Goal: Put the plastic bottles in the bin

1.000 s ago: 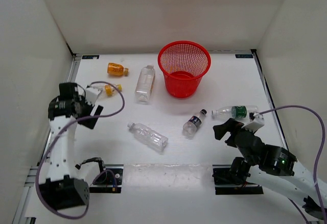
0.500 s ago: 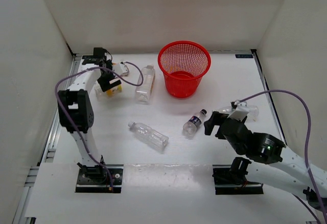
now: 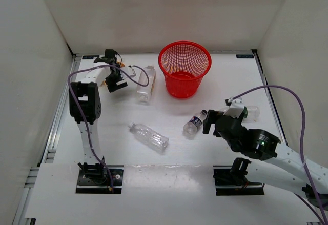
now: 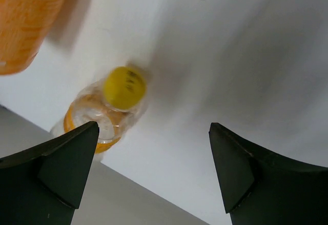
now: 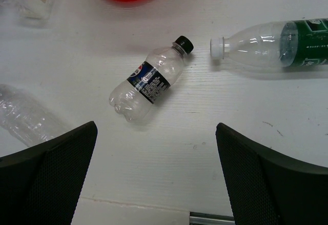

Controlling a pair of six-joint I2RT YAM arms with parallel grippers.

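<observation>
All six plastic bottles [image 3: 148,136] lie on the table [image 3: 230,76], and none shows inside the bin [image 3: 184,57]; against a second ago, you find no bottle displaced. The change is in the arms. The left gripper [image 4: 154,131], folded at the near left a second ago, now reaches the far-left corner. Its jaws are wide, the yellow-capped bottle [image 4: 107,109] is partly behind one finger, and the orange bottle [image 4: 23,22] lies beyond. The right gripper [image 5: 156,127], jaws equally wide, has advanced only slightly and is still short of the black-labelled bottle [image 5: 147,84], with the green-labelled bottle [image 5: 279,43] just beside that. Read both arms as approaching: nothing is grasped, and every bottle remains to be binned.
</observation>
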